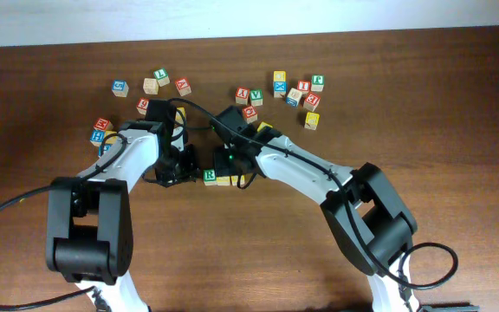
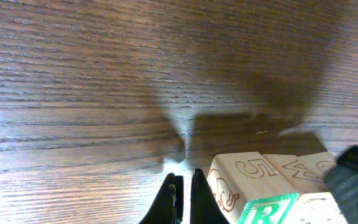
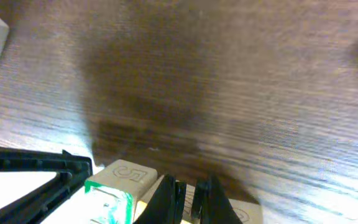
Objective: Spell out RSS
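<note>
- The wooden surface (image 1: 258,260) is carrying everything. Both arms are reaching in from its near edge toward the middle.
- The left arm (image 1: 102,199) and the right arm (image 1: 336,186) are bending toward each other, and their tips are coming close together around a short row of cubes.
- The left gripper (image 2: 183,198) is hanging low over bare wood just beside the row's left end. Its jaws are pressing together and holding nothing.
- The right gripper (image 3: 191,200) is hovering right above the row, with its jaws drawn together and only a sliver showing between them.
- The loose cubes (image 1: 293,91) are lying scattered along the far side in small clusters, showing red, blue, green and yellow faces, well apart from the row.
- The R cube (image 1: 210,176) is sitting at the left end of the row near the middle of the surface. Its green letter is facing up, and an outlined 5 is showing on an adjoining face.
- The yellow cubes (image 1: 239,180) are sitting in line to the right of the R cube, the nearer one touching it. The right gripper is partly hiding them, so their top letters cannot be read from above.
</note>
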Robot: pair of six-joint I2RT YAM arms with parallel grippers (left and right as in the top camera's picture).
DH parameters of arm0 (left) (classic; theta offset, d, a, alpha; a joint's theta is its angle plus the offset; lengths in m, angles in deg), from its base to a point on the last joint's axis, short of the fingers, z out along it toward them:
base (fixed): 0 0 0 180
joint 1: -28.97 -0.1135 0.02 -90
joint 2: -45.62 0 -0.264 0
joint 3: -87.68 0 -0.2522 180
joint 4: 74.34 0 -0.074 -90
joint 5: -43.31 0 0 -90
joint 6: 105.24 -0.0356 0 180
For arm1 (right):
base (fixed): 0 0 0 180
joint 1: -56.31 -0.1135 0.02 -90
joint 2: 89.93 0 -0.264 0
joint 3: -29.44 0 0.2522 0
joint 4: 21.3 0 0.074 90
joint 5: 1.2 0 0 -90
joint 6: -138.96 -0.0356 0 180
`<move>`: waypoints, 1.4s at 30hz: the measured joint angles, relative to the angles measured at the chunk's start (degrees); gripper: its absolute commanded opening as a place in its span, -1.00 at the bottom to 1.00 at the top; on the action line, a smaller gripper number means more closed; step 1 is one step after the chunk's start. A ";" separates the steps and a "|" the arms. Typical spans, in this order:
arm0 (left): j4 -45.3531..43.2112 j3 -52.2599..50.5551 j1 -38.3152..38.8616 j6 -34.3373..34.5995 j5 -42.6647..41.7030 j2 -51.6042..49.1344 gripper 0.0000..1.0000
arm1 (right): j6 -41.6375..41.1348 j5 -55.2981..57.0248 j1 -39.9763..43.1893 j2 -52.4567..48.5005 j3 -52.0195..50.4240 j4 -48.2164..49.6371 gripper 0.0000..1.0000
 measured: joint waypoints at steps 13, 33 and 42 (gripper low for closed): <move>-0.33 0.00 0.00 -4.37 -0.33 0.00 -1.00 | 0.39 0.90 6.97 0.44 9.60 -26.45 -0.92; -0.50 0.00 1.64 -8.22 -1.88 0.00 -1.00 | -1.36 -6.91 5.73 0.48 0.44 -13.42 -0.92; -0.15 0.00 1.55 -8.24 -1.33 0.00 -0.99 | -1.97 -6.69 5.14 0.48 0.35 -12.48 -0.92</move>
